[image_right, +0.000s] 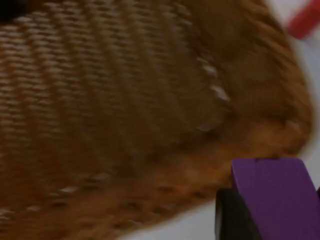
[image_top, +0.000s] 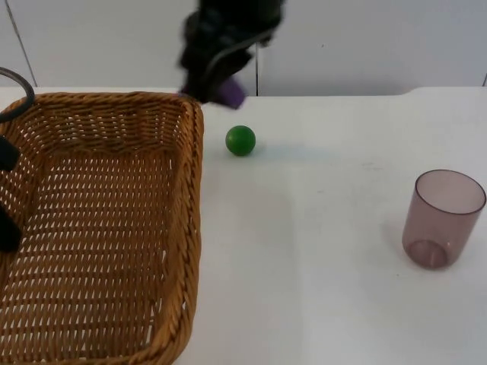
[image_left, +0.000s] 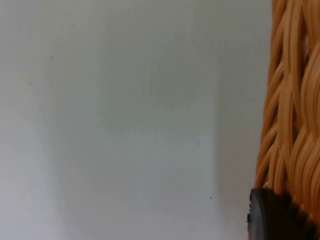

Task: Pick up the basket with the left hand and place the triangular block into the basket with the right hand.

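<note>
Since the basket (image_top: pixel 106 228) has to catch the block, the left gripper (image_top: pixel 7 194) has it pinched by its left rim. In the left wrist view a black fingertip (image_left: pixel 280 217) sits pressed right against the woven rim, so I'd call that gripper closed on the basket. The rim looks big and close to the camera, but I can't really tell whether it's lifted off the table (image_top: pixel 327 266) or just resting there.

The right gripper (image_top: pixel 221 84) hangs just past the basket's far right corner, clamped on the purple block (image_top: pixel 232 93). The right wrist view backs that up: purple block (image_right: pixel 272 197) between the fingers with the basket's weave right below and ahead. So the block is beside the rim, not over the opening yet. My guess is it needs to come inward a bit before letting go, otherwise it could clip the rim and tumble out.

A green ball (image_top: pixel 240 141) sits near the basket, and a tinted cup (image_top: pixel 441 219) stands well off to the right. Neither matters here.
</note>
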Available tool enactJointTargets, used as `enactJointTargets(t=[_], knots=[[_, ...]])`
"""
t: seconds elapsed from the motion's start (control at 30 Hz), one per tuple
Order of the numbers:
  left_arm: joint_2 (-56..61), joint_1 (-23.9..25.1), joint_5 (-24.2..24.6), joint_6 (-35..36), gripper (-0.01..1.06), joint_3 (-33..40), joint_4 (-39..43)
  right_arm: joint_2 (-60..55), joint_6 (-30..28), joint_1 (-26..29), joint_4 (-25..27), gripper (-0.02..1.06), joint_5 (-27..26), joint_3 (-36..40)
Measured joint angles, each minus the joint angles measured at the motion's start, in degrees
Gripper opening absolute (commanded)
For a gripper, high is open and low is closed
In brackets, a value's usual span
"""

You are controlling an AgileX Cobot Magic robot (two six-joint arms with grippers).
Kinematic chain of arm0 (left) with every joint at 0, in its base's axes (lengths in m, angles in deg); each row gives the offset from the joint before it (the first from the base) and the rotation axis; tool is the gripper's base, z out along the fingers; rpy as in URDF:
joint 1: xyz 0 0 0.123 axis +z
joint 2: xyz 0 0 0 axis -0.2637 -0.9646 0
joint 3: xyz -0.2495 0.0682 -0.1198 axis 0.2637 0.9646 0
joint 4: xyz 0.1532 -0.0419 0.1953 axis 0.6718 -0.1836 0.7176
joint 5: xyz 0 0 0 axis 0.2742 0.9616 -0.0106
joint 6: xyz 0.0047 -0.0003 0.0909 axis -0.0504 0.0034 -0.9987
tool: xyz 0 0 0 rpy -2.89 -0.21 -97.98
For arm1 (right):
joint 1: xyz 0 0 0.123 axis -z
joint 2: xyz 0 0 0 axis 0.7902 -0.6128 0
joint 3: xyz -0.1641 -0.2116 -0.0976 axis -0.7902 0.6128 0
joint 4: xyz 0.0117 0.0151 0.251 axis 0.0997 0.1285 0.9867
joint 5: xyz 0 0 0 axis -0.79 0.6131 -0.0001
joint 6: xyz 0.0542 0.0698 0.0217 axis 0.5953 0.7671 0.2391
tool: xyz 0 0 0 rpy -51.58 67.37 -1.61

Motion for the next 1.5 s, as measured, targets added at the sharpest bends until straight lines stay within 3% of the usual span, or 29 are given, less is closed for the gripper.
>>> enactJointTargets(t=[0.2,0.5,0.63,0.67,0.7,0.73,0.8,0.87,1.03,1.27,1.5], knots=[[0.0,0.0,0.0,0.0,0.0,0.0,0.0,-0.41,0.0,-4.78,0.52,0.0,-2.09,0.0],[0.0,0.0,0.0,0.0,0.0,0.0,0.0,-6.04,0.1,-5.15,4.74,0.05,-6.68,0.0],[0.0,0.0,0.0,0.0,0.0,0.0,0.0,-9.22,0.1,-5.15,4.86,0.35,-7.19,0.0],[0.0,0.0,0.0,0.0,0.0,0.0,0.0,-9.73,0.1,-5.15,4.96,0.35,-7.19,0.0],[0.0,0.0,0.0,0.0,0.0,0.0,0.0,-10.03,0.1,-5.15,4.96,0.52,-7.19,0.0],[0.0,0.0,0.0,0.0,0.0,0.0,0.0,-10.01,0.1,-5.15,4.96,0.56,-7.19,0.0],[0.0,0.0,0.0,0.0,0.0,0.0,0.0,-9.89,0.1,-5.15,4.96,0.73,-7.41,0.0],[0.0,0.0,0.0,0.0,0.0,0.0,0.0,-9.52,0.1,-5.15,4.62,0.8,-7.64,0.0],[0.0,0.0,-0.04,0.0,0.0,0.0,0.0,-5.96,0.71,-4.5,4.06,0.83,-7.76,0.0],[0.0,0.0,-0.04,0.0,0.0,0.0,0.0,4.83,6.04,-0.26,4.53,0.83,-7.73,0.0],[0.0,0.0,-0.04,0.0,0.0,0.0,-0.15,14.79,9.23,1.98,4.42,0.83,-4.3,0.6]])
